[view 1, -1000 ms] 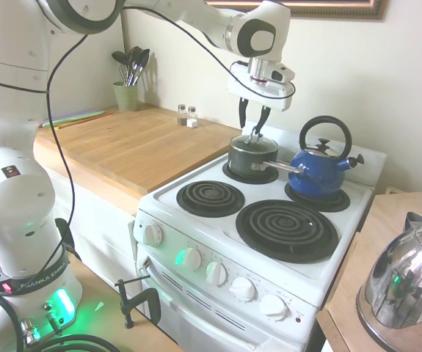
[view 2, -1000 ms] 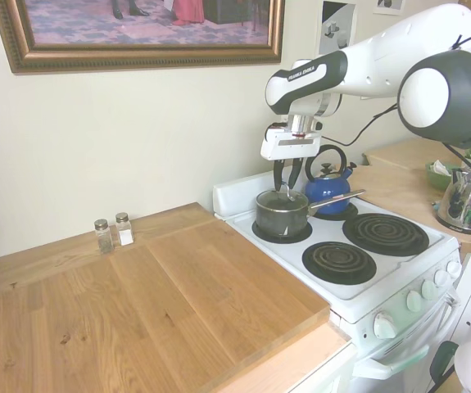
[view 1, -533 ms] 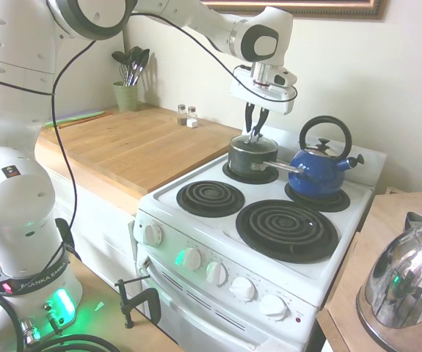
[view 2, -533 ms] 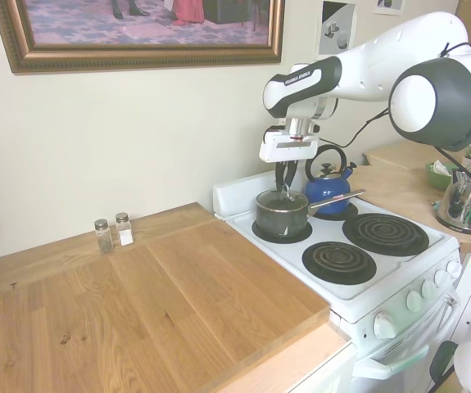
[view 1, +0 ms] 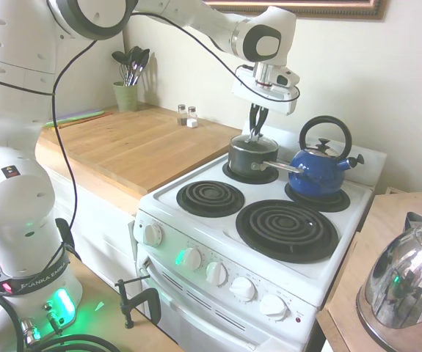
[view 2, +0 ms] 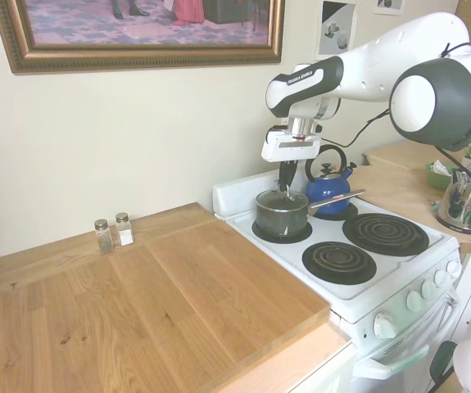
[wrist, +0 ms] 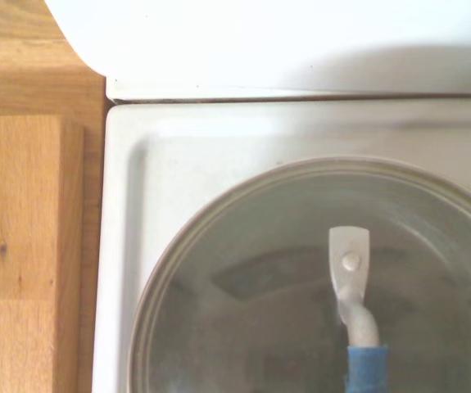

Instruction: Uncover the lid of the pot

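Wooden bench (view 1: 141,143) on the left carries a green cup of utensils (view 1: 127,94) and two shakers (view 1: 186,114); on the stove (view 1: 269,242), the pot (view 1: 253,156) sits on the back left burner with the glass lid (view 1: 253,144) on it, a blue kettle (view 1: 319,171) just beside. The tool (view 1: 256,134) hangs right over the lid's loop handle (wrist: 350,278) with fingers drawn close together, apparently closing on it, though a firm hold cannot be confirmed. An off-centre pinch could let the lid slip back and rattle, or a tilted lift could drag the pot; nothing can be made out inside through the glass.
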